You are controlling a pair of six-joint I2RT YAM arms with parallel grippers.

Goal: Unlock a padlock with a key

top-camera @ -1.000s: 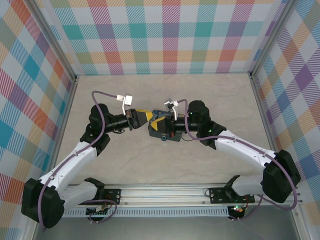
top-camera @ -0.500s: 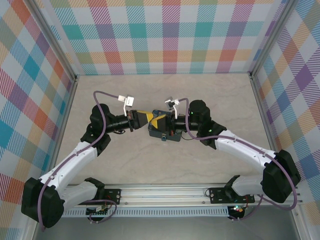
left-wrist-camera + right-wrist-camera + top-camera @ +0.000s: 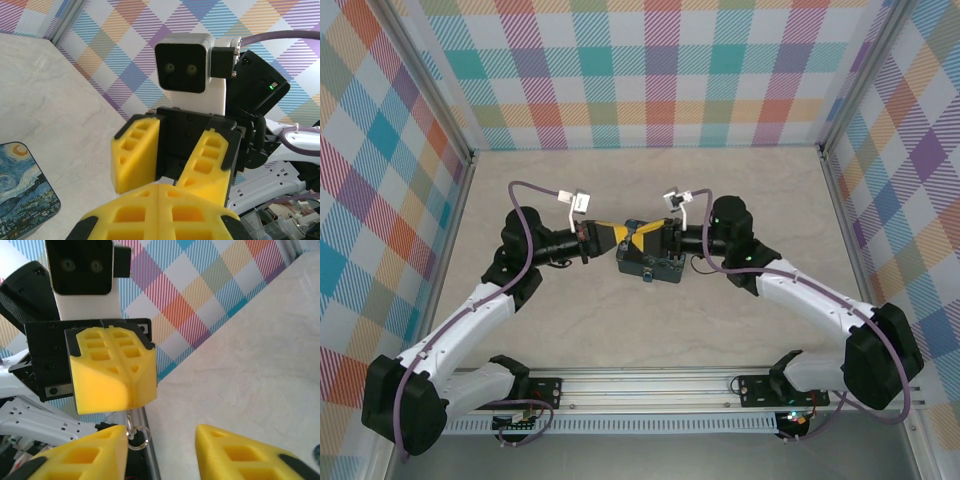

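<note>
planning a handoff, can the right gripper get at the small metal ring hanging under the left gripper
Probably yes: the right gripper is open and faces the shut left gripper, and the small metal ring dangles beside a right finger, nothing between.

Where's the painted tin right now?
Top view: the tin lies in the middle of the table, right beneath where the left claw and right claw face each other. The left wrist view catches its corner at lower left.

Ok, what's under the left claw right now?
A small silvery ring hangs just below the shut left claw. Whatever it pinches is hidden inside the grip, so I cannot tell what the ring belongs to.
</note>
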